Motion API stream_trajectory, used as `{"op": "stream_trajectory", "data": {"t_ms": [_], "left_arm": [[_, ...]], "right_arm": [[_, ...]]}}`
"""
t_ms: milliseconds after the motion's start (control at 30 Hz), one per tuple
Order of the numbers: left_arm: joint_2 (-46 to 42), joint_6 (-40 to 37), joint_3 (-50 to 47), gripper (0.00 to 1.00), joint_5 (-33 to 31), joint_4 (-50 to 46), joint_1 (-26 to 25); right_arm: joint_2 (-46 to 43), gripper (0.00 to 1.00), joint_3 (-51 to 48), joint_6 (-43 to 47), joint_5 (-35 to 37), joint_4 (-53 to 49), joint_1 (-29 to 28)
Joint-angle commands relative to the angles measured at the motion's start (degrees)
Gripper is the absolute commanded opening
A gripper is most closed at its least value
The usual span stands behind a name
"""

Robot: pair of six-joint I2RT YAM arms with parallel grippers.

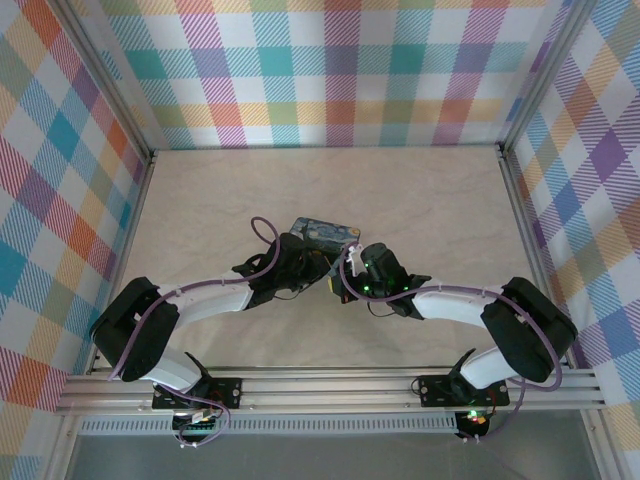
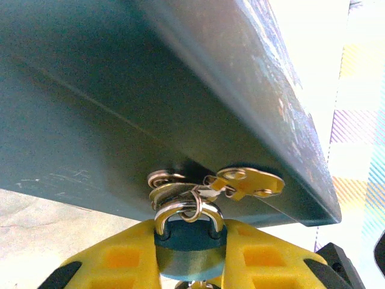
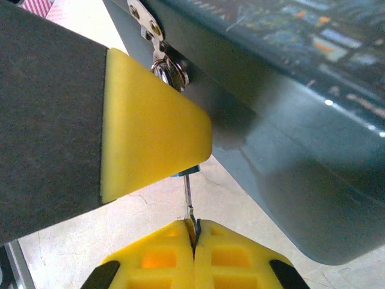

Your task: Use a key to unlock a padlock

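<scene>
The left gripper point(image 2: 191, 236) clamps the tiny teal, silver-shackled padlock point(image 2: 188, 247), hanging on the brass hasp point(image 2: 248, 180) of the blue painted tin point(image 2: 120, 90), evidently to steady it while the right gripper point(image 3: 194, 232), pinched shut on the thin silvery key point(image 3: 188, 195), aims the blade at its underside.

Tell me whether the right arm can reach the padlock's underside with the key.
Probably yes: the right gripper pinches the key upright, tip at the bottom of the padlock; the left gripper clamps only its sides.
</scene>
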State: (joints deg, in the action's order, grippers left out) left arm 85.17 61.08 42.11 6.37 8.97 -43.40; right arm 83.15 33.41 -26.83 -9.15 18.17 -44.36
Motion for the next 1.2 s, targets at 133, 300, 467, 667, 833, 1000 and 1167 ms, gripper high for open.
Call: {"op": "stream_trajectory", "data": {"t_ms": [133, 300, 467, 667, 833, 1000, 1167], "left_arm": [[0.97, 2.87, 1.18, 0.0, 1.09, -0.15, -1.73], [1.32, 3.71, 1.66, 0.0, 0.21, -0.62, -2.64], [1.85, 3.97, 2.01, 0.0, -0.89, -1.56, -3.47], [2.37, 4.83, 2.14, 0.0, -1.12, -1.43, -3.87], [3.06, 5.45, 2.23, 0.0, -1.28, -1.45, -4.15], [4.33, 6.69, 2.02, 0.0, -0.54, -0.31, -4.18], [5.62, 7.68, 1.91, 0.0, 0.82, 1.56, -4.28]], "right_arm": [[-0.89, 0.0, -0.63, -1.82, 2.33, 10.58, -0.45], [-0.3, 0.0, 0.09, -0.91, 2.95, 12.72, -0.46], [0.34, 0.0, 2.17, -0.24, 4.42, 11.98, -0.45], [0.64, 0.0, 3.5, 0.67, 4.49, 12.84, -0.38], [0.69, 0.0, 3.92, 1.56, 2.88, 16.08, -0.24], [1.17, 0.0, 3.68, 1.87, 2.29, 19.9, -0.05], [2.5, 0.0, 4.12, 1.54, 1.43, 22.6, 0.32]]}}
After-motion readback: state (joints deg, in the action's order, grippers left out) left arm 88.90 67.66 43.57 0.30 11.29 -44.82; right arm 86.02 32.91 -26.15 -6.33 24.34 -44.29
